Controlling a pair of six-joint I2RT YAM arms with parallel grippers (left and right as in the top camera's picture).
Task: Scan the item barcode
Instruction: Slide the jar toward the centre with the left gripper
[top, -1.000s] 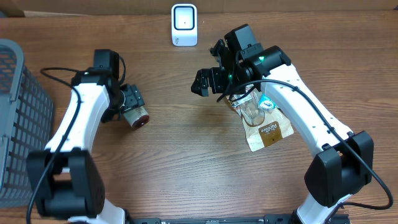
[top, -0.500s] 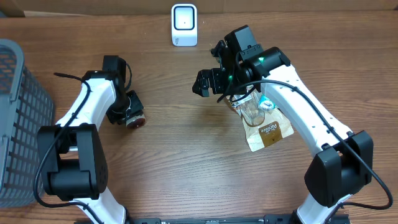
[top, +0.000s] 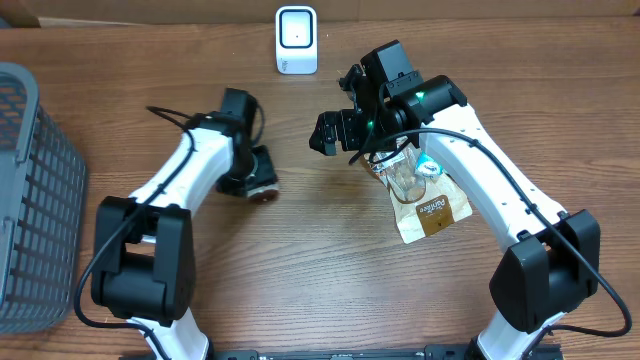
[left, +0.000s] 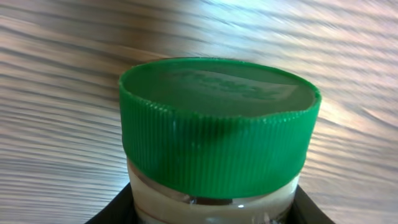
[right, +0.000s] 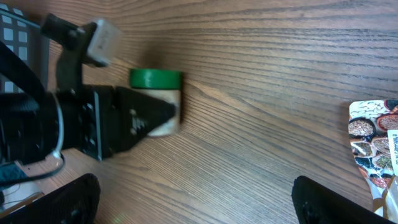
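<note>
The item is a small jar with a green ribbed lid (left: 217, 124) and a pale body; the lid fills the left wrist view. My left gripper (top: 252, 175) is shut on the jar (top: 264, 190), holding it on its side just above the wood, left of centre. In the right wrist view the jar (right: 157, 81) sticks out of the left gripper's black fingers (right: 134, 121). The white barcode scanner (top: 296, 40) stands at the back centre. My right gripper (top: 333, 132) hangs open and empty right of the jar, its black fingertips (right: 74, 199) wide apart.
A brown printed pouch (top: 428, 205) lies under the right arm, and its edge shows in the right wrist view (right: 373, 143). A grey mesh basket (top: 30, 180) stands at the left edge. The left arm's cable loops behind it.
My left arm has swung to the right, carrying the jar from the left part of the table toward the centre. The right arm and the pouch have not moved.
</note>
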